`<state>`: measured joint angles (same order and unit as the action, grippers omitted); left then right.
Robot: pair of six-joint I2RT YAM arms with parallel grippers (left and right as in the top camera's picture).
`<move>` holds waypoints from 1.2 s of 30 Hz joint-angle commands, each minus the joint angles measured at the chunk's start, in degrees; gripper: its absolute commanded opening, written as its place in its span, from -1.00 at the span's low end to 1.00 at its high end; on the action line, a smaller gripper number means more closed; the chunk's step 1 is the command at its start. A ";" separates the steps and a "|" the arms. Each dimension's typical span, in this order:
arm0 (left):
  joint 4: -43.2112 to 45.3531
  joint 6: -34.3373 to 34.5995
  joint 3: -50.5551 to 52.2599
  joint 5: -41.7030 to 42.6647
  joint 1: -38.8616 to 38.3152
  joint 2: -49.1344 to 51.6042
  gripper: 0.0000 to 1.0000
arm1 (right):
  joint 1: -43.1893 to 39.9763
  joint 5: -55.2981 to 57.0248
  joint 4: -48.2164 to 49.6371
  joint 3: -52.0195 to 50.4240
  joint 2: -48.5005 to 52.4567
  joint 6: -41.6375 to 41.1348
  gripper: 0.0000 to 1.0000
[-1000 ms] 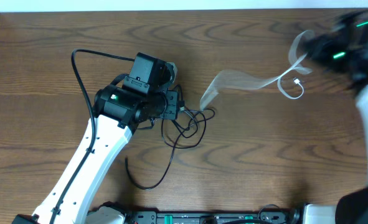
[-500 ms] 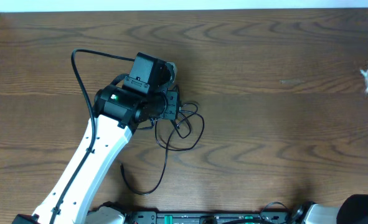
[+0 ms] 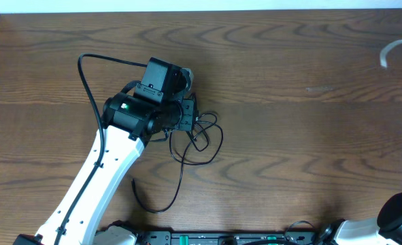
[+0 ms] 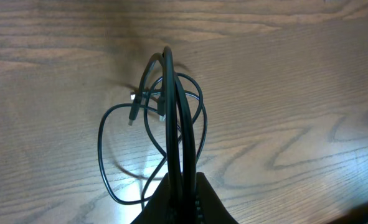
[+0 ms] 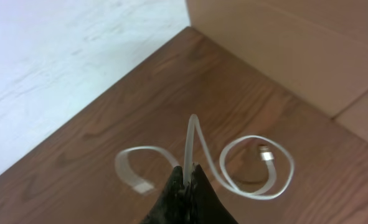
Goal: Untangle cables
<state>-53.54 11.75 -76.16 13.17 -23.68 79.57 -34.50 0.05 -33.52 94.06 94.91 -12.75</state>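
Observation:
The black cable (image 3: pixel 199 139) lies in loose loops at the table's middle left, its tail curving down toward the front (image 3: pixel 161 204). My left gripper (image 3: pixel 189 116) is shut on the black cable; in the left wrist view the cable (image 4: pixel 171 106) runs up from between the jaws (image 4: pixel 181 186) and loops over the wood. The white cable (image 3: pixel 394 49) shows as a short curl at the far right edge. My right gripper (image 5: pixel 188 173) is shut on the white cable (image 5: pixel 252 168), which hangs in loops with both plug ends free above the table's corner.
The left arm's own thick black wire (image 3: pixel 92 88) arcs over the table behind the arm. A tan wall or box (image 5: pixel 296 50) and a white floor (image 5: pixel 71 56) border the table's corner in the right wrist view.
The right gripper pulled the white cable away from the black one and off to the far right edge. The black cable's loops settled slightly. The left arm has not moved.

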 commanded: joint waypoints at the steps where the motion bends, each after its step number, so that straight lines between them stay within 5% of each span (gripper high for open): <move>1: 0.17 -0.76 -0.57 -0.79 -0.02 0.17 -0.85 | -1.64 1.68 0.02 0.31 0.94 1.01 -0.88; 4: 1.57 -0.74 -0.57 -0.66 -0.04 0.17 -0.85 | -1.79 -1.88 -0.68 0.31 1.01 1.05 0.04; 6: 4.48 -0.74 -0.57 1.05 -0.04 0.17 -0.85 | -1.79 -9.62 -2.32 0.31 0.98 1.38 0.24; 11: 18.49 -0.26 -0.57 13.70 -0.33 0.17 -0.85 | -0.55 -26.47 -12.13 0.28 1.01 2.99 0.25; 16: 33.75 2.99 -0.57 25.66 -2.40 0.15 -0.83 | 3.30 -27.85 -21.03 0.28 1.01 5.70 0.30; 18: 35.93 2.99 -0.57 28.72 -3.43 0.15 -0.50 | 5.31 -27.78 -24.33 0.28 1.01 8.00 0.32; 21: 32.46 2.89 -0.57 28.59 -4.04 0.17 -0.05 | 8.24 -26.99 -28.00 0.26 1.01 10.19 0.42; 24: 25.03 0.20 -0.57 24.81 -4.00 0.17 0.06 | 11.17 -26.97 -30.56 0.26 1.01 12.28 0.50; 32: 5.99 -0.79 -0.57 -0.98 -4.00 0.17 0.07 | 19.50 -26.97 -35.56 -1.20 1.01 12.83 0.55; 36: 3.13 -0.79 -0.57 -2.29 -4.00 0.17 -0.25 | 24.68 -26.95 -35.10 -4.15 1.01 13.29 0.55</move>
<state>-49.50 11.68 -76.20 17.21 -27.83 79.75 -13.47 -26.20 -68.75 92.44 95.61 -0.97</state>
